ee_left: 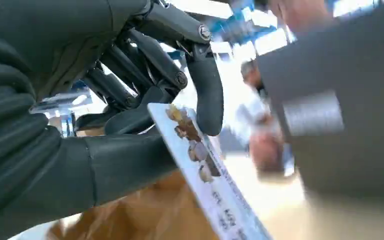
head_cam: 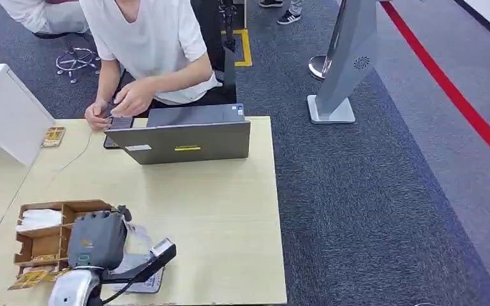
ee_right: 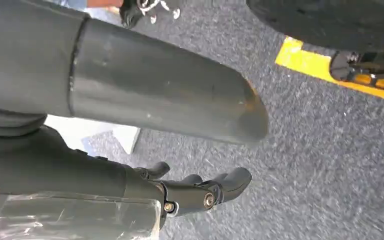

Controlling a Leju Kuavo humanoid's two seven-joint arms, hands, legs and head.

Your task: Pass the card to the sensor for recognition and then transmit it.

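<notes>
- One card (ee_left: 207, 180) pinched between thumb and fingers (ee_left: 207, 95) of the left hand (head_cam: 97, 239), above the bench (head_cam: 217, 210) by one wooden organiser (head_cam: 41, 239)
- Right hand (ee_right: 200, 192) holds nothing, fingers loosely apart
- One laptop (head_cam: 188, 137), one person (head_cam: 153, 44) behind it

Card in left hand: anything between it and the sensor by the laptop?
Nothing visible on the bare tabletop between. The left hand holds the card by the wooden organizer. The far end is crowded, though: a person's hands are over the dark device beside the laptop.
</notes>
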